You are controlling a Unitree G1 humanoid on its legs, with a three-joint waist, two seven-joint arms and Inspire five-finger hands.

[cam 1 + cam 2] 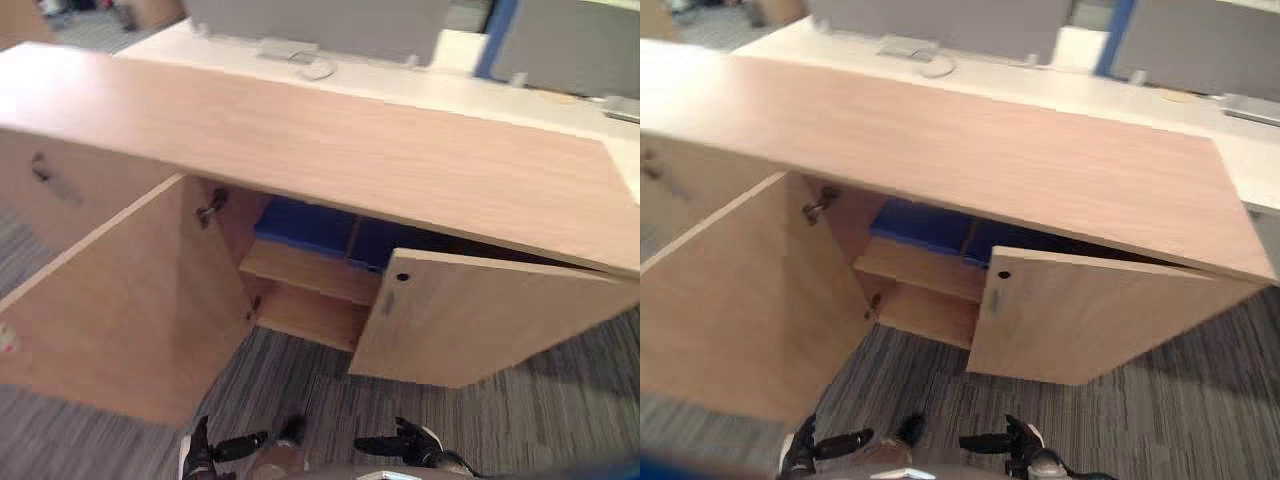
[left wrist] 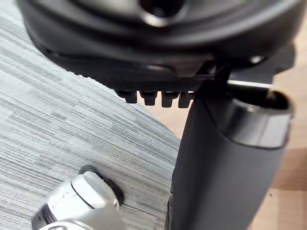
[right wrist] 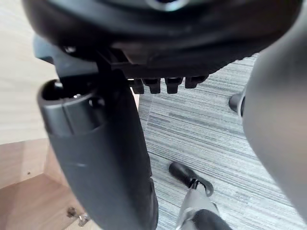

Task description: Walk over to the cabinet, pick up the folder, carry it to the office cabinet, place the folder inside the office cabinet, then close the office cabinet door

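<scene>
The wooden office cabinet (image 1: 330, 150) stands in front of me with both doors swung out. Blue folders (image 1: 305, 226) lie on its upper shelf (image 1: 310, 272), partly hidden under the cabinet top; a second blue piece (image 1: 990, 240) sits beside them. The left door (image 1: 120, 300) is wide open and the right door (image 1: 480, 320) stands part open. My left hand (image 1: 225, 447) and right hand (image 1: 400, 444) hang low above the carpet, away from the cabinet. Their fingers (image 2: 153, 98) (image 3: 165, 85) look relaxed and hold nothing.
Grey striped carpet (image 1: 330, 395) covers the floor between me and the cabinet. Behind the cabinet runs a white desk (image 1: 400, 85) with grey partition panels (image 1: 320, 25). The lower shelf (image 1: 305, 315) inside the cabinet looks bare.
</scene>
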